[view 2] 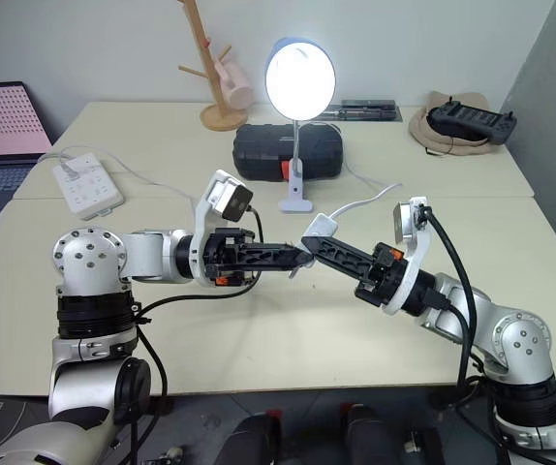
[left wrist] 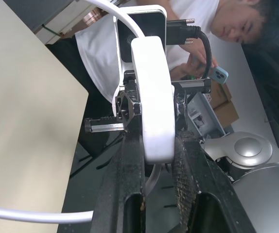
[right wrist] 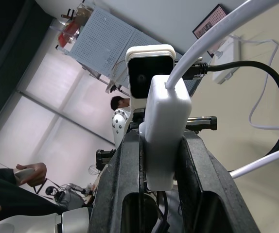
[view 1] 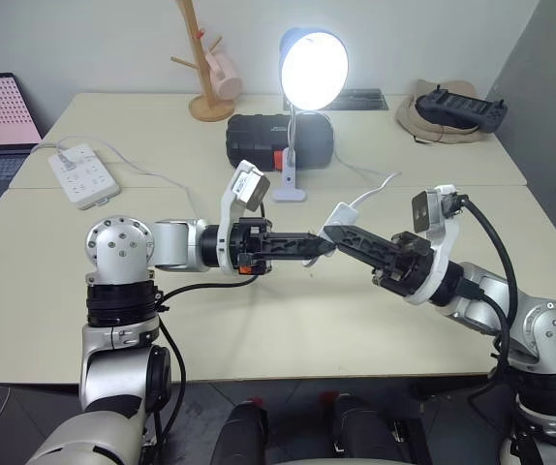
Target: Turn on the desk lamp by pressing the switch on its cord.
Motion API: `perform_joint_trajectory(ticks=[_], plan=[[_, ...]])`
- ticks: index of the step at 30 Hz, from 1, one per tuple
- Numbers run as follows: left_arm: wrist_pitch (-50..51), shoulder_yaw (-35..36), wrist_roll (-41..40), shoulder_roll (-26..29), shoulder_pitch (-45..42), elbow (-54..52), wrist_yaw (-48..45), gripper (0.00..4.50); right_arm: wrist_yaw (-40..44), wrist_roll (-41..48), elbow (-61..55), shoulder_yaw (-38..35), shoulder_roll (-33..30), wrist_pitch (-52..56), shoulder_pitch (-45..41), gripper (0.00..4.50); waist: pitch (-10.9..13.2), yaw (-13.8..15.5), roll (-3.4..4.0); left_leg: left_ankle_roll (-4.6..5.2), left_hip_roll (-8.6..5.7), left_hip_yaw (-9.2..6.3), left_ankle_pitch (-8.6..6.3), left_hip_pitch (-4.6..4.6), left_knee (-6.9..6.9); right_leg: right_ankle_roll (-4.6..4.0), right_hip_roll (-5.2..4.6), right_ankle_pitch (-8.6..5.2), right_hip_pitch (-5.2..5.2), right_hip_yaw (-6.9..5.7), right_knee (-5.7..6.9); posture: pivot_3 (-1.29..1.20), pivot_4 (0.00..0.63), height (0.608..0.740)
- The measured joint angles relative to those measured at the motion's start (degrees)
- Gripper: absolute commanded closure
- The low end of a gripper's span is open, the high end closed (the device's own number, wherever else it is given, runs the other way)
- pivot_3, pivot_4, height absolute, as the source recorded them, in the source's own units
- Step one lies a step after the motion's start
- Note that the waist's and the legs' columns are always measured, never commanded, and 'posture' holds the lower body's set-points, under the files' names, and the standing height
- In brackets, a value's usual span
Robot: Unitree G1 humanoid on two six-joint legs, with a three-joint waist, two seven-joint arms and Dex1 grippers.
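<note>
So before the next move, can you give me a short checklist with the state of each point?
1. Small lamp with round light-blue shade is lit: ok.
2. Small white oblong switch block held between both grippers: ok.
3. Left gripper shut on the switch: ok.
4. Right gripper shut on the switch: ok.
5. Thin white cord free of snags on the way to the lamp: cannot tell.
</note>
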Motion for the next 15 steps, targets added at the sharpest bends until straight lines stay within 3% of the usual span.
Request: perform_joint_trajectory(ticks=[6, 8, 15], plan=[[-0.1, -0.2, -0.3, 0.0, 0.0, 0.0, 0.0, 4.09, -0.4, -0.3, -0.7, 0.0, -1.0, -0.3, -0.1, 4.00, 0.0, 0.0, 0.00, 0.00, -0.01, 0.00, 0.00, 0.00, -0.01, 0.00, 0.01, 0.00, 0.00, 0.00, -0.01, 0.00, 0.150, 0.740], [-0.2, -0.2, -0.3, 0.0, 0.0, 0.1, 0.0, 4.09, -0.4, -0.5, -0.7, 0.0, -1.0, -0.3, -0.2, 3.30, 0.0, 0.0, 0.00, 0.00, 0.00, 0.00, 0.00, 0.00, 0.00, 0.00, 0.02, 0.00, 0.00, 0.00, -0.01, 0.00, 0.150, 0.740], [-0.3, -0.6, -0.2, 0.7, -0.3, 0.3, -0.1, 4.09, -0.1, -0.5, -0.7, -0.1, -2.1, -0.4, -0.3, 1.88, 0.0, 0.0, 0.00, 0.00, -0.01, 0.00, 0.00, -0.01, -0.01, 0.00, 0.01, 0.00, 0.00, 0.00, -0.02, 0.00, 0.150, 0.740]])
